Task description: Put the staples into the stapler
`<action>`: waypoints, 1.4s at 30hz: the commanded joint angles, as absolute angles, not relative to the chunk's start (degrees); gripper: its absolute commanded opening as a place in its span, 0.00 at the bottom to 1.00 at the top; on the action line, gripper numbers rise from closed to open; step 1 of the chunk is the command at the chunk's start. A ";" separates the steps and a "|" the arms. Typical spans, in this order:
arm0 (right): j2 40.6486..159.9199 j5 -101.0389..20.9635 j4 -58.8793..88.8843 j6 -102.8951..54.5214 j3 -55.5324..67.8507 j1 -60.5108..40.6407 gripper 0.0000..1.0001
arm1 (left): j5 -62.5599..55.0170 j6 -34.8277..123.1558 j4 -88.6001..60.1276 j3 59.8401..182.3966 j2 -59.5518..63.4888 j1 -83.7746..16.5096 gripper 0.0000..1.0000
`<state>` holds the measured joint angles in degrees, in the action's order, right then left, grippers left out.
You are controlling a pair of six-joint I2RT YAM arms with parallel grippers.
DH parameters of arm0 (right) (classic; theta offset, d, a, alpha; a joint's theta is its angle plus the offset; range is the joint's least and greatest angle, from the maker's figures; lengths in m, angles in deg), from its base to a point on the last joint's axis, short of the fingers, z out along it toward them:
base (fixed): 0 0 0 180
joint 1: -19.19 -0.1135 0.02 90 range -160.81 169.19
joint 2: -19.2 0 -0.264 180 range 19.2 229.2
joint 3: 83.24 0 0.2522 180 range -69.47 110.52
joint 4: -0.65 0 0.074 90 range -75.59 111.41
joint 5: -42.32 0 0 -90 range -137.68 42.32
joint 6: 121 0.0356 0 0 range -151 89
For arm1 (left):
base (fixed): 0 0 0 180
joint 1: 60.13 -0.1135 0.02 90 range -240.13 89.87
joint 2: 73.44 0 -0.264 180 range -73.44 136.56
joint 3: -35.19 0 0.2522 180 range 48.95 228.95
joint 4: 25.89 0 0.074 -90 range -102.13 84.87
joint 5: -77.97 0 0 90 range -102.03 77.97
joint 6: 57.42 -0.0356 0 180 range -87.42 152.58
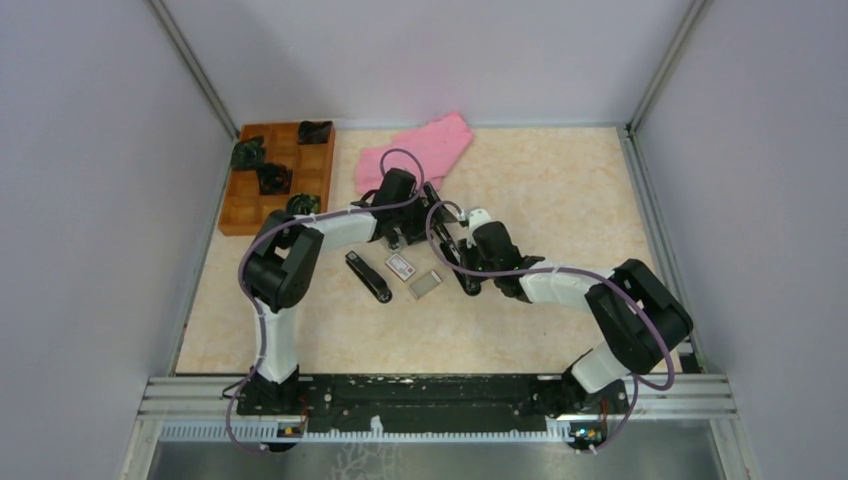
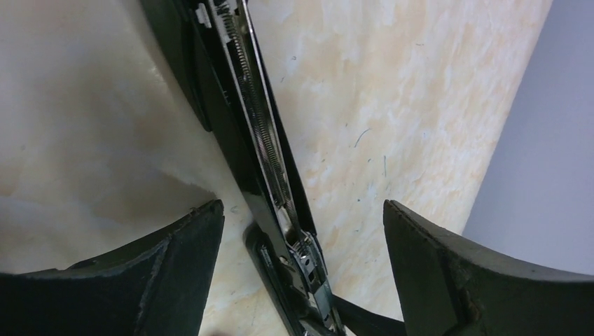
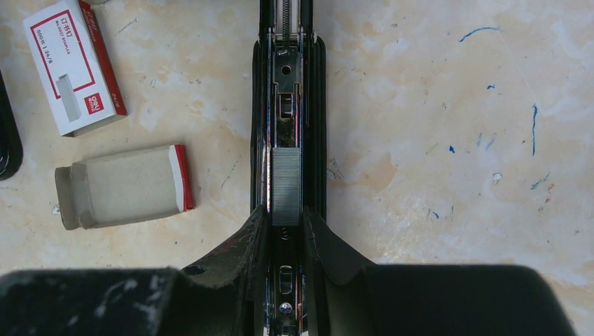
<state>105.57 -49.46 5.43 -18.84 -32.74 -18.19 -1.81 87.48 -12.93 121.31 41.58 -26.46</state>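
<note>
Staples (image 3: 285,185) lay as a short silvery block in the open metal channel of the stapler (image 3: 315,119), just ahead of the right gripper (image 3: 285,213). That gripper's fingers (image 3: 231,259) stood narrow, one pressed against each black side of the stapler's base, clamping it from the near end. Farther along the channel the pusher and its spring showed bare metal.

The stapler's upper arm (image 2: 263,140), with its long coil spring, was swung up and ran between the fingers (image 2: 175,266) of the left gripper (image 2: 302,210). Those fingers were spread wide, one on each side of the arm and clear of it.

On the beige marbled tabletop (image 1: 560,200), left of the stapler in the right wrist view, sat a white and red staple box (image 3: 73,66). Nearer the camera lay its grey cardboard inner tray (image 3: 122,187) with a red end. They were close together but apart. A slim black tool (image 1: 368,275) lay just beyond them, near the left arm's elbow; it looked like a second stapler.

At the far side a pink cloth (image 1: 415,150) lay crumpled behind the left gripper. A wooden compartment tray (image 1: 245,205) with several small black items stood at the far left.
</note>
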 commanded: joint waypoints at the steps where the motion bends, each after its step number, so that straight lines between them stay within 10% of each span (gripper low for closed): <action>1: 105.04 -48.86 2.94 -17.47 -33.44 -19.14 0.01 | 0.12 89.35 -14.26 122.92 44.86 -26.21 0.88; 42: 105.90 -50.56 -1.58 -19.15 -34.63 -19.92 0.01 | 0.69 57.84 -52.48 104.64 32.35 -27.39 0.64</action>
